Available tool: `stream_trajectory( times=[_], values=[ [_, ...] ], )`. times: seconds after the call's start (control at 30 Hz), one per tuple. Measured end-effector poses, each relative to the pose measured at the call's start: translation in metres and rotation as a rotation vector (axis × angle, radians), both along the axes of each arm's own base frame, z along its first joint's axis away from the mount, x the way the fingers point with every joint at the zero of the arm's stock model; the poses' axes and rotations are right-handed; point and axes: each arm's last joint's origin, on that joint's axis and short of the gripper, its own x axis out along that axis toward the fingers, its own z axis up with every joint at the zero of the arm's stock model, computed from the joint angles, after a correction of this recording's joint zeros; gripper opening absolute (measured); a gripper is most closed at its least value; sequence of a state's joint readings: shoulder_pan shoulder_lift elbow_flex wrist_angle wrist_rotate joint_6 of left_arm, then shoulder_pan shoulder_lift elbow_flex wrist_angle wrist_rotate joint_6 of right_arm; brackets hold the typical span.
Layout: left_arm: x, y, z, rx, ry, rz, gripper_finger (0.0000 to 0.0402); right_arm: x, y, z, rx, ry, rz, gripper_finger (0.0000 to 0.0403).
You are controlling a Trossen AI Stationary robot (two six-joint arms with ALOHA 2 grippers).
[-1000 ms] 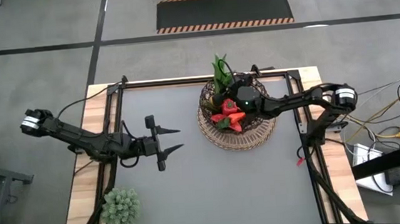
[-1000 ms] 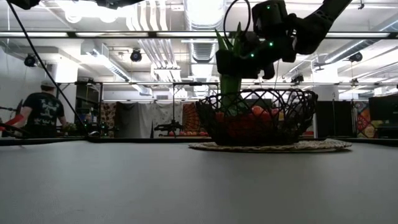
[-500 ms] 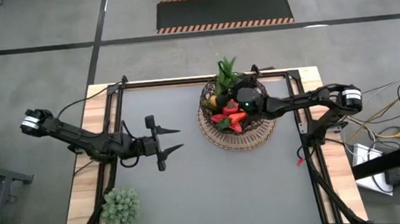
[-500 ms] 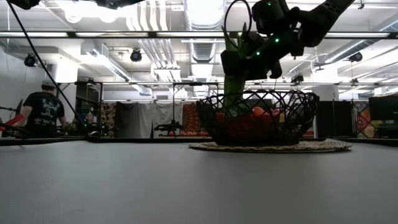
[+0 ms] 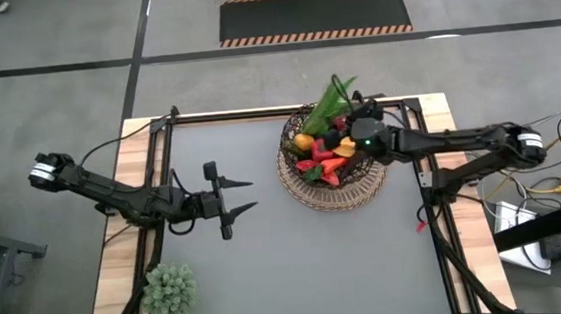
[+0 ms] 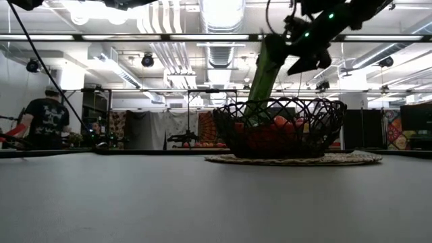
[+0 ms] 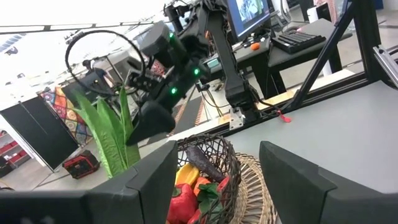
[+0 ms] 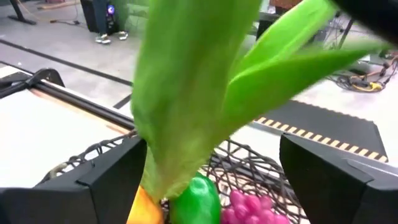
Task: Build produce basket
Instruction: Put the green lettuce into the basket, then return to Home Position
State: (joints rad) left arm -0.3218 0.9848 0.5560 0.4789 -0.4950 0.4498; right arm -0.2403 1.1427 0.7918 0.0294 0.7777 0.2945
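Note:
The basket (image 5: pixel 292 181) stands at the table's far middle on a tan woven base. It holds produce: red pepper (image 5: pixel 317 164), a yellow piece (image 5: pixel 302 142), a lime (image 8: pixel 196 199) and purple grapes (image 8: pixel 249 208). A long green leafy bundle (image 5: pixel 332 97) stands with its lower end in the basket, its top tilted over the far right rim. My right gripper (image 8: pixel 211 168) is open above the basket's right side, one finger on each side of the bundle. My left gripper (image 5: pixel 243 195) hangs open above the table's left middle, well left of the basket. My right gripper has its fingers wide apart around the upper part of the green bundle (image 8: pixel 155 155), coming about level from the table's right. The bundle lies close beside one finger (image 8: pixel 106 180); I cannot tell whether they touch. The bundle's lower end rests among the produce.
A pale green bushy clump (image 5: pixel 169 289) sits at the table's near left corner. Black frame rails (image 5: pixel 165 156) run along the left, right and far edges. Bare grey tabletop lies between the basket and the near edge. A person (image 6: pixel 47 121) stands far off in the room.
My right gripper has drawn back toward the table's right edge and risen, and its fingers have opened. The green bundle's top has tipped from nearly upright toward the right, while its lower end has stayed in the basket.

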Motion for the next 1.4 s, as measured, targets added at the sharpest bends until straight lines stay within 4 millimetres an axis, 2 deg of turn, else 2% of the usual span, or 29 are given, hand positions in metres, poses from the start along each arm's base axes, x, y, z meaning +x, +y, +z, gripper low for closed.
stream_trajectory(
  times=[0.3, 0.53, 0.7, 0.9, 1.13, 1.4],
  values=[
    [0.0, 0.0, 0.0, -0.002, 0.0, 0.0, 0.0211, -0.037, 0.021, 0.026, 0.054, -0.045, 0.031, 0.0354],
    [0.0, 0.0, 0.0, -0.001, 0.001, 0.0, 0.0211, -0.062, 0.045, 0.035, 0.187, -0.083, 0.197, 0.0354],
    [0.0, 0.0, 0.0, -0.024, -0.003, 0.0, 0.0211, -0.072, 0.069, 0.03, 0.234, -0.04, 0.316, 0.0354],
    [0.0, 0.0, 0.0, -0.055, -0.007, -0.002, 0.0211, -0.076, 0.099, 0.02, 0.234, 0.007, 0.464, 0.0354],
    [0.0, -0.002, -0.001, -0.127, -0.012, -0.018, 0.0211, -0.081, 0.121, 0.014, 0.224, 0.033, 0.565, 0.0354],
    [-0.011, -0.026, -0.021, -0.19, 0.086, -0.168, 0.0211, -0.095, 0.139, 0.0, 0.217, 0.185, 0.672, 0.0354]
  ],
)
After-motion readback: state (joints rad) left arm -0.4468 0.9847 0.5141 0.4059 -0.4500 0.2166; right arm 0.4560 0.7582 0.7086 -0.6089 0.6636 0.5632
